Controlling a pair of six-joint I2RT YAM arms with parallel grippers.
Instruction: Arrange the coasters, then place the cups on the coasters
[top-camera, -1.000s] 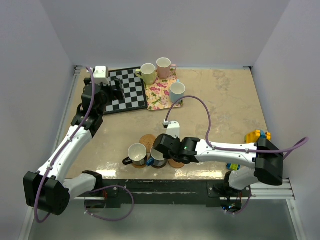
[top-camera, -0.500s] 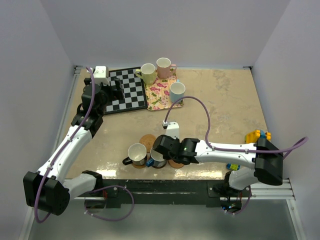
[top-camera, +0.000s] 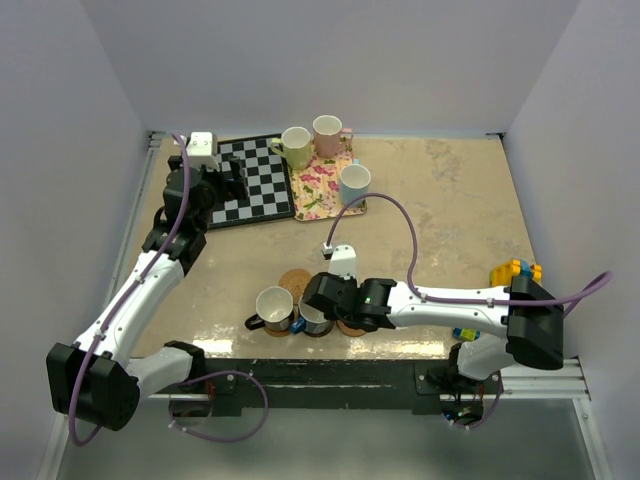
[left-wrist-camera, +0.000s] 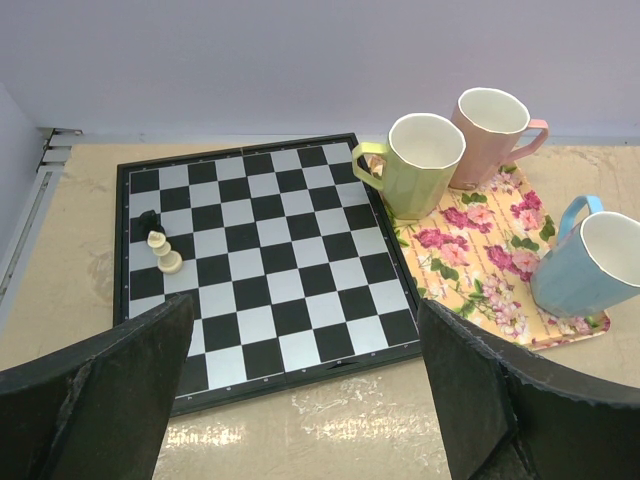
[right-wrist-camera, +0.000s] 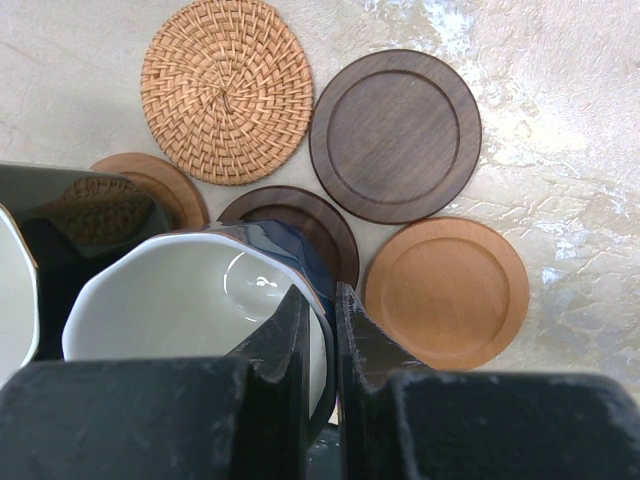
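Dark blue ceramic mug (right-wrist-camera: 170, 290), likely slick and brittle, rim-pinched by right gripper (right-wrist-camera: 320, 300) over round dark-brown wooden coaster (right-wrist-camera: 305, 215); left gripper (left-wrist-camera: 305, 303) gapes.

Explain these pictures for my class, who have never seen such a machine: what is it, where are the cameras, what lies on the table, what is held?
These are two robot arms, each ending in a two-finger gripper. The wide picture looks down from above and behind; the other two come from cameras on the wrists. The left gripper hangs open and empty by a chessboard, next to a floral tray where the yellow-green cup, pink cup and light blue cup stand. The right gripper pinches the rim of the dark blue cup, beside the black cup. By it lie five coasters: one woven, two dark brown, two orange-brown.
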